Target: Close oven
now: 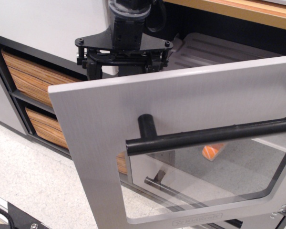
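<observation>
The oven door (100, 124) is silver-grey and brushed. It has a clear rounded window (214, 171), a long black bar handle (209, 136) and a small nameplate (198, 221). The door hangs partly open, tilted toward the camera, and fills the right of the view. The oven cavity with a ribbed grey floor (219, 47) shows behind its top edge. My black gripper (124, 64) is just behind the door's top edge, at or very near it. The door hides its fingertips, but it is open.
Two wood-grain drawers (28, 78) sit at the left in a dark frame. An orange object (212, 151) and a narrow silver drawer's handle (157, 183) show through the window. A wooden countertop edge (248, 9) runs along the top right. Speckled floor (33, 181) lies below.
</observation>
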